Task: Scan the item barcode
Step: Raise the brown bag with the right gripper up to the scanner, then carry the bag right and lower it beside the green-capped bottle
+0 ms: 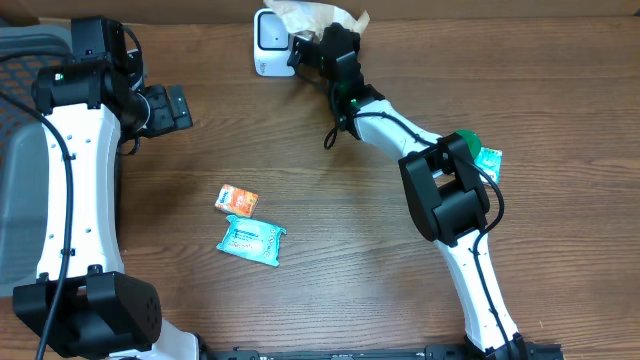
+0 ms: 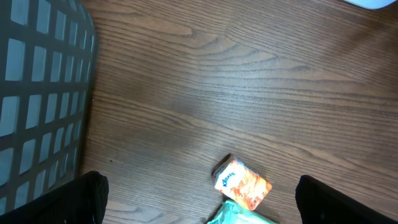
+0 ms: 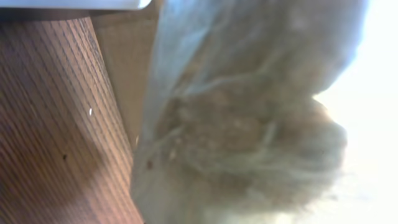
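Note:
A crinkly tan-and-clear bag (image 1: 322, 17) is held at the back of the table, right beside the white barcode scanner (image 1: 268, 42). My right gripper (image 1: 312, 47) is shut on the bag. In the right wrist view the blurred bag (image 3: 249, 124) fills most of the frame and hides the fingers, with the scanner's edge (image 3: 74, 4) at the top. My left gripper (image 1: 178, 107) hangs open and empty over the left of the table. Its dark fingers (image 2: 87, 199) stand wide apart in the left wrist view.
An orange tissue pack (image 1: 237, 201) (image 2: 244, 185) and a teal pack (image 1: 251, 240) (image 2: 239, 216) lie mid-table. A green item (image 1: 470, 140) and a teal packet (image 1: 488, 160) lie behind the right arm. A grey basket (image 1: 15, 180) (image 2: 37, 93) stands at the left edge.

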Available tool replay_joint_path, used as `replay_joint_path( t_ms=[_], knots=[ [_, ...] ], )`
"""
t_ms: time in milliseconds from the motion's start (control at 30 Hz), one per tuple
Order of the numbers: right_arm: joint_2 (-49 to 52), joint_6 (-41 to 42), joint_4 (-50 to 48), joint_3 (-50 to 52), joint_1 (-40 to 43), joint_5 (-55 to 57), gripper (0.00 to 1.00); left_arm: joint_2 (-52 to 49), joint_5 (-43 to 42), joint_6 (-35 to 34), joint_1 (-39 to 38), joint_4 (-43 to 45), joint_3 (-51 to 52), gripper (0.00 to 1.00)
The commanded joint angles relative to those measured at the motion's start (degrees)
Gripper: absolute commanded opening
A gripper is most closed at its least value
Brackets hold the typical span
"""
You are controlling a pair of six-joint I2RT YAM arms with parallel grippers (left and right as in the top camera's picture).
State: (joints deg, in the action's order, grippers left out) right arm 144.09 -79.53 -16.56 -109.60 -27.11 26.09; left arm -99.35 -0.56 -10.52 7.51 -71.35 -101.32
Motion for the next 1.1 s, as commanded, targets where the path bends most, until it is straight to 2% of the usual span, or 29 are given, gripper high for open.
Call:
replay_joint_path(
  t_ms=[0,100,167,567,700,900,1000,1067],
  knots=[
    [-0.02,-10.32,-0.96,-1.03,-1.44,0.90,0.04,-0.39,0.57,-0.17,-0.02,0.02,-0.39,0.99],
    [-0.02,-18.34,-0.98,-1.03,-2.14,0.83,0.04,-0.39,0.57,-0.17,-0.02,0.04,-0.39,0.99],
    [-0.02,-20.74,-1.01,-1.03,-2.49,0.83,0.04,-0.39,0.57,-0.17,-0.02,0.02,-0.39,1.00],
    [-0.02,-20.26,-1.77,-1.03,-2.82,2.58,0.04,-0.39,0.57,-0.17,-0.02,0.02,-0.39,1.00],
    [-0.66,-12.87,-3.32,-1.03,-2.82,4.57,0.04,-0.39,0.59,-0.17,-0.02,0.02,-0.39,1.00],
    [-5.97,9.35,-2.93,-1.03,-2.82,7.06,0.04,-0.39,0.57,-0.20,-0.04,0.02,-0.39,1.00],
    [-10.47,22.64,1.16,-1.03,-2.86,12.31,0.04,-0.39,0.57,-0.17,-0.02,0.02,-0.39,1.00],
    [-13.88,28.92,7.48,-1.05,-3.19,14.56,0.04,-0.39,0.59,-0.17,-0.02,0.02,-0.39,0.99]
  ],
)
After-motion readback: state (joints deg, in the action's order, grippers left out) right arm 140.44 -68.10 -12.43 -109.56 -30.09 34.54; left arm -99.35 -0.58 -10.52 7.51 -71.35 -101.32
